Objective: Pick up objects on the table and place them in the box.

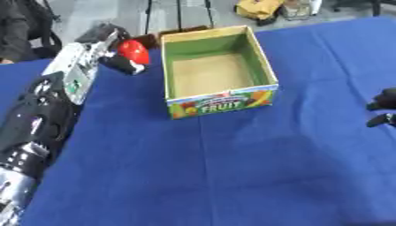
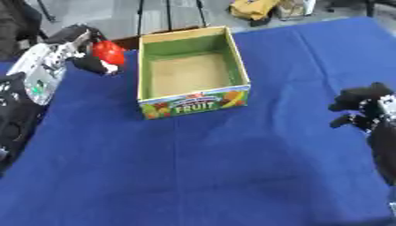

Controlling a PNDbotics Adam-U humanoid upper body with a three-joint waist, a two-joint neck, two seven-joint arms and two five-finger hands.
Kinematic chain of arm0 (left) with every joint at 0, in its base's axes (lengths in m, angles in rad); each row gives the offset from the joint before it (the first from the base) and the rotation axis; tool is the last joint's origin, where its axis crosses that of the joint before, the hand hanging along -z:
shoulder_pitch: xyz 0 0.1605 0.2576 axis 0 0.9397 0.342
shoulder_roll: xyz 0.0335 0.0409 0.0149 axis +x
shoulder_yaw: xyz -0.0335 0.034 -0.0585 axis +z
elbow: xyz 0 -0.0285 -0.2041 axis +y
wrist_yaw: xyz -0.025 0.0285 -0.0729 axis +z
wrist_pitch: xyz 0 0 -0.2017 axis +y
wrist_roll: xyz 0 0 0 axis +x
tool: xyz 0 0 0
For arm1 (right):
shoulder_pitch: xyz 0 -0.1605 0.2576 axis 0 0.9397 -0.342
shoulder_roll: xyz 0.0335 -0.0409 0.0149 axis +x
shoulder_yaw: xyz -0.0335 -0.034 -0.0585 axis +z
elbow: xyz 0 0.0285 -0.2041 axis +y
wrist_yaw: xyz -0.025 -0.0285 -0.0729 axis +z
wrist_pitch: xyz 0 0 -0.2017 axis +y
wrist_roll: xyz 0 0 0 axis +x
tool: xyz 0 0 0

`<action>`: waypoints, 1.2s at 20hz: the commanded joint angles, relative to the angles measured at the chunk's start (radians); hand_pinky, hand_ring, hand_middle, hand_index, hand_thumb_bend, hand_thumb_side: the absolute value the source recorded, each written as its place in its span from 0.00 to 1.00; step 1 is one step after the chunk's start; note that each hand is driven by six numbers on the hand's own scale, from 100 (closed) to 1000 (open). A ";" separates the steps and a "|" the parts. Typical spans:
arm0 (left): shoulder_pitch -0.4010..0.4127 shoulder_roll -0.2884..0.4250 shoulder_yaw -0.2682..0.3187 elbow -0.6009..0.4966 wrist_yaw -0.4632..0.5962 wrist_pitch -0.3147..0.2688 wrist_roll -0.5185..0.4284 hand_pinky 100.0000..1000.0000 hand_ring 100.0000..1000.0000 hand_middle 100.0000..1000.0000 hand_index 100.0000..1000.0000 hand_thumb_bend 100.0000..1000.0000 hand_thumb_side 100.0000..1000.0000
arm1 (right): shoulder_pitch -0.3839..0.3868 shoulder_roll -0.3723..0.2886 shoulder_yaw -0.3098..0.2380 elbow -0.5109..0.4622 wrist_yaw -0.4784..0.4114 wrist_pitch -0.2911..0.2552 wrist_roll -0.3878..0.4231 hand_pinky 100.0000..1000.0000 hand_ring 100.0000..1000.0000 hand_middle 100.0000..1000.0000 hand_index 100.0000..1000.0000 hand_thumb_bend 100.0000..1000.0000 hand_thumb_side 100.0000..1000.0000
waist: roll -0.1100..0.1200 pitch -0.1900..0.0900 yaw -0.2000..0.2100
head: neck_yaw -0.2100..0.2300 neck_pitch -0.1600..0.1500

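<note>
Left eye view: the left hand (image 1: 116, 48) curls round a red object (image 1: 134, 51) just left of the fruit box (image 1: 219, 103), outside its wall. Released here, it would likely land on the bench (image 1: 232, 176).

Right eye view: only here the right hand (image 2: 363, 108) shows whole, right of the box, fingers curled, empty.

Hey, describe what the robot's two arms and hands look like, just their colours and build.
The left arm is bulky, glossy black lower down, with a silver-white forearm section bearing a small green patch. Its left hand is dark grey and black. The right hand is black with small pale specks at the wrist, on a black right arm.
</note>
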 commanded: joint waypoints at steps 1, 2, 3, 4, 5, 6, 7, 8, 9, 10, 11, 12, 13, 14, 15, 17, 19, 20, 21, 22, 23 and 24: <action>-0.040 0.023 -0.016 -0.073 0.027 -0.013 -0.009 0.19 0.17 0.21 0.44 0.29 0.28 | -0.007 -0.018 -0.005 -0.013 0.001 -0.001 -0.001 0.43 0.60 0.55 0.64 0.00 0.82 | -0.007 -0.025 0.000 | -0.003 0.001; -0.045 0.011 -0.026 -0.083 0.034 -0.020 -0.014 0.19 0.17 0.21 0.45 0.29 0.28 | -0.008 -0.017 -0.004 -0.013 0.000 -0.001 0.000 0.43 0.60 0.55 0.64 0.00 0.82 | -0.007 -0.026 -0.002 | -0.001 -0.001; -0.050 -0.005 -0.037 -0.088 0.039 -0.026 -0.021 0.20 0.17 0.21 0.45 0.29 0.28 | -0.010 -0.017 -0.003 -0.014 0.000 -0.001 0.002 0.43 0.60 0.55 0.64 0.00 0.82 | -0.007 -0.026 -0.004 | 0.001 -0.003; -0.055 -0.022 -0.046 -0.090 0.041 -0.031 -0.026 0.20 0.17 0.22 0.45 0.29 0.28 | -0.012 -0.016 -0.002 -0.014 0.000 -0.001 0.003 0.43 0.60 0.55 0.64 0.00 0.82 | -0.007 -0.026 -0.007 | 0.003 -0.005; -0.059 -0.041 -0.056 -0.088 0.038 -0.036 -0.032 0.20 0.18 0.22 0.46 0.29 0.28 | -0.014 -0.016 0.000 -0.014 -0.001 -0.001 0.004 0.43 0.60 0.55 0.64 0.00 0.82 | -0.007 -0.025 -0.012 | 0.007 -0.008; -0.063 -0.060 -0.064 -0.083 0.031 -0.039 -0.036 0.20 0.18 0.22 0.46 0.29 0.28 | -0.016 -0.015 0.001 -0.015 -0.002 -0.001 0.006 0.43 0.60 0.55 0.64 0.00 0.82 | -0.008 -0.024 -0.017 | 0.011 -0.010; -0.066 -0.078 -0.070 -0.076 0.022 -0.041 -0.038 0.20 0.18 0.22 0.46 0.29 0.28 | -0.018 -0.014 0.003 -0.015 -0.003 -0.001 0.007 0.43 0.60 0.55 0.64 0.00 0.82 | -0.008 -0.023 -0.023 | 0.015 -0.012; -0.069 -0.095 -0.074 -0.068 0.011 -0.043 -0.037 0.20 0.18 0.22 0.46 0.29 0.28 | -0.020 -0.014 0.004 -0.016 -0.004 -0.001 0.009 0.43 0.60 0.55 0.64 0.00 0.82 | -0.007 -0.021 -0.029 | 0.019 -0.015; -0.070 -0.111 -0.077 -0.059 -0.001 -0.043 -0.034 0.21 0.18 0.23 0.46 0.29 0.28 | -0.022 -0.013 0.005 -0.016 -0.005 -0.001 0.010 0.43 0.60 0.55 0.64 0.00 0.82 | -0.007 -0.019 -0.036 | 0.024 -0.017; -0.070 -0.126 -0.079 -0.048 -0.013 -0.043 -0.028 0.21 0.18 0.23 0.46 0.29 0.28 | -0.023 -0.013 0.006 -0.016 -0.005 -0.001 0.011 0.43 0.60 0.55 0.64 0.00 0.82 | -0.006 -0.017 -0.042 | 0.028 -0.019; -0.069 -0.140 -0.080 -0.037 -0.023 -0.043 -0.021 0.21 0.18 0.23 0.47 0.29 0.28 | -0.024 -0.013 0.007 -0.016 -0.006 0.000 0.012 0.43 0.60 0.55 0.64 0.00 0.82 | -0.005 -0.015 -0.047 | 0.031 -0.021; -0.067 -0.154 -0.081 -0.024 -0.031 -0.044 -0.014 0.21 0.19 0.23 0.47 0.29 0.28 | -0.025 -0.012 0.008 -0.017 -0.006 0.000 0.013 0.43 0.60 0.55 0.64 0.00 0.82 | -0.004 -0.013 -0.052 | 0.034 -0.022; -0.064 -0.166 -0.083 -0.013 -0.038 -0.045 -0.008 0.21 0.19 0.24 0.48 0.30 0.28 | -0.026 -0.011 0.008 -0.017 -0.007 0.000 0.013 0.43 0.60 0.55 0.64 0.00 0.82 | -0.004 -0.011 -0.056 | 0.036 -0.024; -0.059 -0.176 -0.087 -0.001 -0.046 -0.047 -0.007 0.22 0.20 0.25 0.48 0.31 0.28 | -0.027 -0.010 0.008 -0.017 -0.007 0.000 0.014 0.43 0.60 0.55 0.64 0.00 0.82 | -0.003 -0.009 -0.059 | 0.037 -0.026; -0.054 -0.185 -0.089 0.011 -0.055 -0.049 -0.008 0.23 0.21 0.26 0.50 0.32 0.29 | -0.028 -0.010 0.009 -0.018 -0.007 0.001 0.014 0.43 0.60 0.55 0.64 0.00 0.83 | -0.002 -0.007 -0.061 | 0.037 -0.026; -0.042 -0.200 -0.089 0.038 -0.071 -0.050 -0.014 0.25 0.23 0.28 0.52 0.31 0.29 | -0.029 -0.009 0.008 -0.018 -0.007 0.001 0.014 0.43 0.60 0.55 0.64 0.00 0.83 | -0.001 -0.003 -0.065 | 0.039 -0.027; -0.032 -0.208 -0.085 0.061 -0.081 -0.049 -0.011 0.28 0.25 0.30 0.54 0.36 0.32 | -0.029 -0.009 0.008 -0.017 -0.006 0.002 0.013 0.43 0.60 0.55 0.64 0.00 0.83 | 0.001 -0.001 -0.067 | 0.039 -0.028; -0.026 -0.212 -0.082 0.071 -0.085 -0.048 -0.004 0.30 0.27 0.32 0.55 0.43 0.36 | -0.029 -0.008 0.007 -0.017 -0.006 0.002 0.013 0.43 0.60 0.55 0.64 0.00 0.83 | 0.002 -0.001 -0.067 | 0.039 -0.028; -0.022 -0.215 -0.079 0.081 -0.084 -0.047 0.004 0.35 0.30 0.35 0.58 0.53 0.41 | -0.029 -0.008 0.007 -0.016 -0.005 0.002 0.012 0.43 0.60 0.55 0.64 0.00 0.83 | 0.002 0.000 -0.067 | 0.038 -0.029; -0.018 -0.217 -0.077 0.088 -0.084 -0.049 0.016 0.42 0.35 0.41 0.63 0.69 0.49 | -0.029 -0.007 0.007 -0.016 -0.005 0.002 0.012 0.43 0.60 0.55 0.64 0.00 0.83 | 0.003 0.000 -0.066 | 0.037 -0.028; -0.016 -0.218 -0.076 0.093 -0.083 -0.053 0.031 0.47 0.39 0.43 0.66 0.86 0.56 | -0.029 -0.007 0.007 -0.016 -0.005 0.002 0.012 0.43 0.60 0.55 0.64 0.00 0.83 | 0.003 0.000 -0.066 | 0.037 -0.028; -0.013 -0.219 -0.075 0.094 -0.082 -0.059 0.050 0.52 0.42 0.45 0.69 1.00 0.62 | -0.029 -0.006 0.006 -0.016 -0.005 0.002 0.012 0.43 0.60 0.55 0.64 0.00 0.83 | 0.002 -0.001 -0.065 | 0.036 -0.028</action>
